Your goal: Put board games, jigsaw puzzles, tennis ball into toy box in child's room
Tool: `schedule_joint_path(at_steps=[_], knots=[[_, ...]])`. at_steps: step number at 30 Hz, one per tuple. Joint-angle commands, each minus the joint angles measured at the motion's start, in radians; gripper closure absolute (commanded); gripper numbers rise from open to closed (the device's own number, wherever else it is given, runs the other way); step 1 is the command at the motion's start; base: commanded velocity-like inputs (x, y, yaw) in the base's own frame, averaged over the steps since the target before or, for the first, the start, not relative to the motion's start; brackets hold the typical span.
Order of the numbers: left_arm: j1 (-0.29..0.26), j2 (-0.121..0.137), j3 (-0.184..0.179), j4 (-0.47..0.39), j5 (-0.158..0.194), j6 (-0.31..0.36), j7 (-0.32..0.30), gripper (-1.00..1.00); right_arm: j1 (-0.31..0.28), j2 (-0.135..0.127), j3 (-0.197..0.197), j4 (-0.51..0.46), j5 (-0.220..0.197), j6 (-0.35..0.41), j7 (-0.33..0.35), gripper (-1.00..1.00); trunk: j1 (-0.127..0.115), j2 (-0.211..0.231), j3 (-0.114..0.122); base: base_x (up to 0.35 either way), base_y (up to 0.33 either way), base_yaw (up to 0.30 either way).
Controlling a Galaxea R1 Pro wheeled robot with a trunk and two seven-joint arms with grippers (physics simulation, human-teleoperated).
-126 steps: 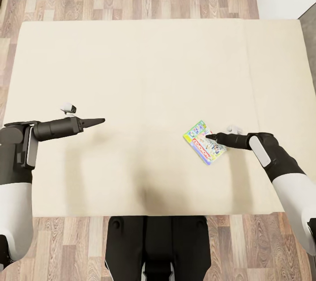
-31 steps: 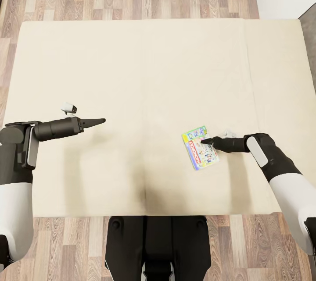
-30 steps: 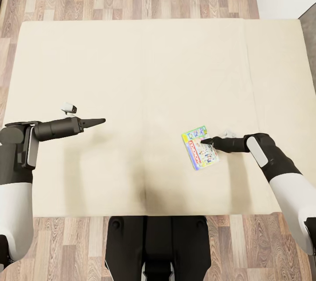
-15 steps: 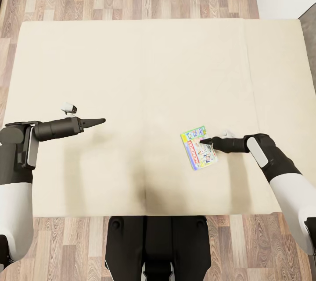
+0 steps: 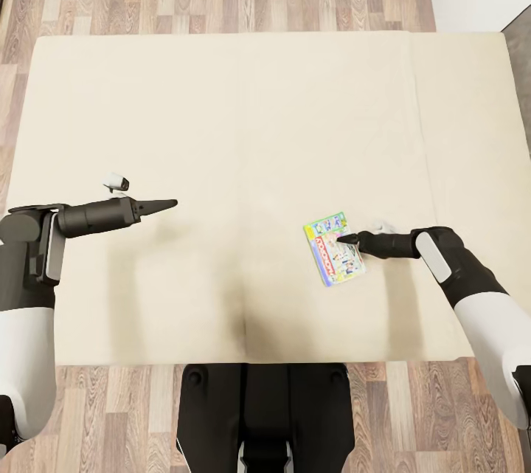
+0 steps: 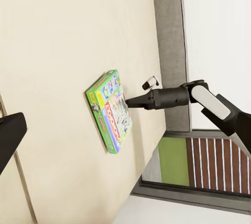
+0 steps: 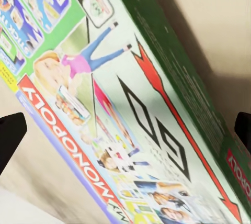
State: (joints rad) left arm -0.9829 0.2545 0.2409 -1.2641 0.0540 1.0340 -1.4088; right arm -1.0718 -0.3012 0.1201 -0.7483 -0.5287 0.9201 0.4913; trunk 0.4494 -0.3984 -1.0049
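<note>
Two arms are reaching inward over the bed, each stretched nearly level from its own side. The right gripper is pointing toward the bed's middle, its tip lying over the right edge of the board game, a flat white-and-green box lying toward the bed's near right corner. In the right wrist view the two fingertips are sitting spread wide, one at each side of the box lid, not pinching it. The left gripper is hovering near the bed's left edge, fingers spread wide open, holding nothing.
</note>
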Motion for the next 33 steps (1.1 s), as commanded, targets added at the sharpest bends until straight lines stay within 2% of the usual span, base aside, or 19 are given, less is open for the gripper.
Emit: schedule_joint_path(at_steps=[1, 33], knots=[[0.0, 0.0, 0.0, 0.0, 0.001, 0.011, -0.002, -1.0, 0.0, -0.001, 0.003, 0.0, 0.004, -0.001, 0.006, -1.0, 0.001, -0.002, -0.001, 0.0, 0.104, 0.0], [0.0, -0.001, 0.0, 0.002, 0.001, 0.009, 0.001, -1.0, 0.0, 0.005, 0.005, 0.001, 0.004, -0.02, 0.006, -1.0, 0.001, -0.002, -0.001, 0.0, 0.139, 0.0]])
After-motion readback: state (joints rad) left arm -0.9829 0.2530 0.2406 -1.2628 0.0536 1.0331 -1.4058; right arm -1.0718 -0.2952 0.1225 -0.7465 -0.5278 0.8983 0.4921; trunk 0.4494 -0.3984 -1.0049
